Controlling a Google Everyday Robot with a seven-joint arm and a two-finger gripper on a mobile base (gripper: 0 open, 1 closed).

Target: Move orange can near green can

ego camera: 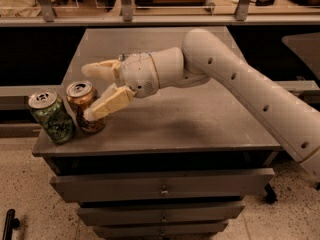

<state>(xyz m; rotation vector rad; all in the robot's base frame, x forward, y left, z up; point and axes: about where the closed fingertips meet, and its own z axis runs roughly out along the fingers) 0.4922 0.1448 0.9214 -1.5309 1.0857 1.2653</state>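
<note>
Jaws spread wide, holding nothing. Gripper (pixel 88 93) at the upper right side of the orange can (pixel 77 101), lower finger (pixel 111 104) across its side. Orange can upright, just beside the green can (pixel 51 118), at the front-left corner of the grey drawer cabinet top (pixel 200 126).

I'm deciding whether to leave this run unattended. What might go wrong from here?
1. The claw is open around the orange can, with its lower finger close against the can's side. Withdrawing sideways might drag or tip the can.
2. The green can stands right beside it at the table's front left corner, so a nudged orange can might push it over the edge.
</note>
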